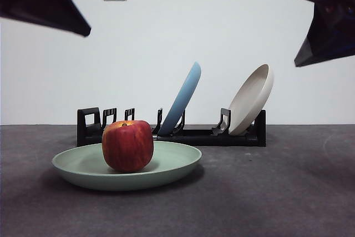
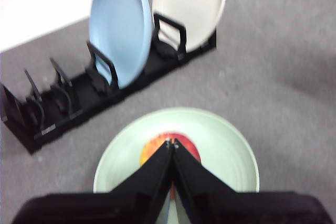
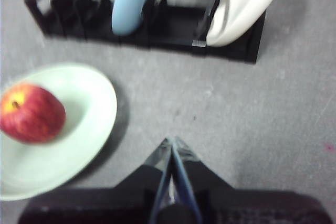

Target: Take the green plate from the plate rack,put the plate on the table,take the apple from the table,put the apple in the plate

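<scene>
The dark grey desk [image 1: 288, 192] carries everything. At its back stands the plate rack [image 1: 205, 135], with a light blue plate [image 1: 182, 98] and a beige plate [image 1: 252, 98] leaning in its slots. In front lies the green plate [image 1: 172, 162] — stiff and light, probably best taken by its rim. On it sits the apple [image 1: 128, 145] — firm, smooth, likely to roll. The left gripper [image 2: 172, 142] hangs above it, jaws closed and empty; the right gripper [image 3: 171, 142], likewise closed and empty, hovers over bare desk.

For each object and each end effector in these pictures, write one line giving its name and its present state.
green plate: flat on the table, holding the apple
apple: upright in the green plate
light blue plate: leaning in the plate rack
beige plate: leaning in the rack
left end effector: shut, above the apple
right end effector: shut, empty
</scene>
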### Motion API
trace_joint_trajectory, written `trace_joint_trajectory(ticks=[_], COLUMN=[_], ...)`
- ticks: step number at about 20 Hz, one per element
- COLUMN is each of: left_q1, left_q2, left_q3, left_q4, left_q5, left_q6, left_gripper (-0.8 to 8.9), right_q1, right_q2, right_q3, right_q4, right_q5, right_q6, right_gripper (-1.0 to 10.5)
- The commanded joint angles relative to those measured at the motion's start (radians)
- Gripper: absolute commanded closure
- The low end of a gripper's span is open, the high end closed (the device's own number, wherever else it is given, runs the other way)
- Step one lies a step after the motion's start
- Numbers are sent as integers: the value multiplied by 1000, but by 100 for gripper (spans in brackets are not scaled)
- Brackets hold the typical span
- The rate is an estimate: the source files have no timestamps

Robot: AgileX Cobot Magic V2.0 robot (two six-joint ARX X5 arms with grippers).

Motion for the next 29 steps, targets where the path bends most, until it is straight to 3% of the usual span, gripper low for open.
trace_joint_trajectory(ticks=[1, 12, 16, 19, 22, 24, 25, 27, 29], left_q1=[2, 2, 61, 212, 449, 614, 677, 785, 848], left_q2=[-3, -3, -74, -185, -332, -419, -451, -516, -579], left_q3=[-5, -5, -5, -5, -5, -5, -5, -13, -43], left_q4=[-14, -73, -100, 11, 32, -61, -129, -302, -377], left_q5=[1, 2, -5, 74, 288, 451, 483, 484, 473], left_q6=[-13, -16, 53, 59, 42, 36, 36, 35, 42], left_gripper=[818, 817, 817, 817, 817, 817, 817, 817, 817], right_q1=[0, 0, 0, 0, 0, 0, 0, 0, 0], right_q2=[-6, -8, -8, -9, -9, -9, -9, -9, -9], right_q3=[-1, -1, -1, -1, -1, -1, -1, -1, -1], right_q4=[-14, -23, -23, -23, -23, -23, -23, -23, -23], right_q5=[3, 3, 3, 3, 3, 3, 3, 3, 3], right_q6=[52, 52, 52, 52, 52, 52, 52, 52, 52], right_gripper=[946, 946, 946, 946, 946, 946, 946, 946, 946])
